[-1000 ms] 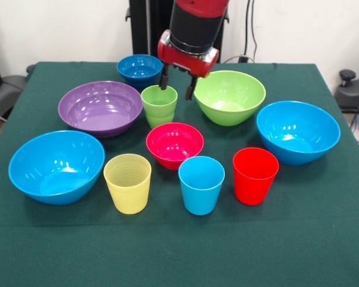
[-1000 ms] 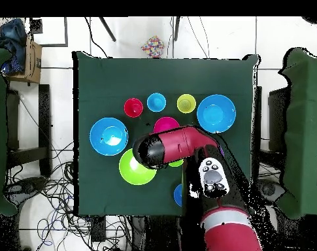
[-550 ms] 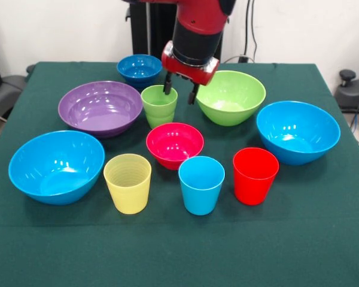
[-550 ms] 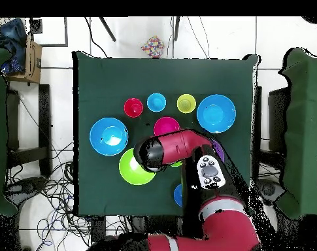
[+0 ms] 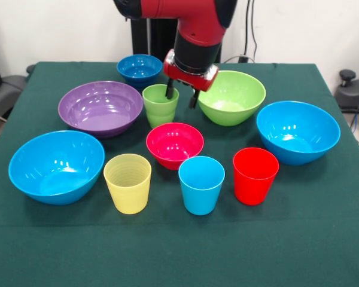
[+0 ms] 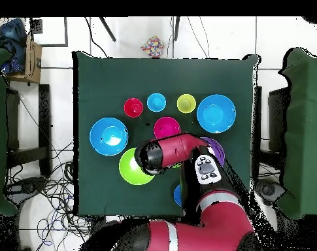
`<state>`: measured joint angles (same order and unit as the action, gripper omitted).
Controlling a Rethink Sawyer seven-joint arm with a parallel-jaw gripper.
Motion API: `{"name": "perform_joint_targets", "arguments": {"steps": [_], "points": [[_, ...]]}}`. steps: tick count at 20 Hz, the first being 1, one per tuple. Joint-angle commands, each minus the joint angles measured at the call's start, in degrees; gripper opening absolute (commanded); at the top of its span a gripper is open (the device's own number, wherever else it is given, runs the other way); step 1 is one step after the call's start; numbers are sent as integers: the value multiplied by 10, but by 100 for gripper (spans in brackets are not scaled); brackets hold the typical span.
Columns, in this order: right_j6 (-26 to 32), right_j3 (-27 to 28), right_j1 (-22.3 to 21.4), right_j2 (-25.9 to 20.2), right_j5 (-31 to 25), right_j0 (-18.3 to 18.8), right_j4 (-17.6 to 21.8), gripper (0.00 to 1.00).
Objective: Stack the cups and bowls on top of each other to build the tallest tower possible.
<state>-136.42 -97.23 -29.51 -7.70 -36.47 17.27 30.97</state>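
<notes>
The table (image 5: 323,251), covered in dark green cloth, carried every piece separately; no stack had been started. In the front view the red and black arm (image 5: 197,27) came down over the green cup (image 5: 160,104). The gripper (image 5: 181,95) straddled that cup's rim with its fingers apart: one finger (image 5: 169,91) was inside the cup, the other outside, beside the lime green bowl (image 5: 230,97). The overhead view hid this, since the arm covered the cup and the gripper.

Largest pieces: two light blue bowls, one (image 5: 55,166) at the left and one (image 5: 297,131) at the right, and the purple bowl (image 5: 100,107). The pink-red bowl (image 5: 175,144) sat centrally, the dark blue bowl (image 5: 139,69) behind the green cup. The front row held the yellow cup (image 5: 128,183), blue cup (image 5: 201,185) and red cup (image 5: 255,175), all upright and apart.
</notes>
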Motion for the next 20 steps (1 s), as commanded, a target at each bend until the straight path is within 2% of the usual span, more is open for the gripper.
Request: {"name": "perform_joint_targets", "arguments": {"steps": [1,20], "points": [[-29,19,7,-3,43,-20,6,100],[-25,16,7,9,62,-25,-1,100]]}}
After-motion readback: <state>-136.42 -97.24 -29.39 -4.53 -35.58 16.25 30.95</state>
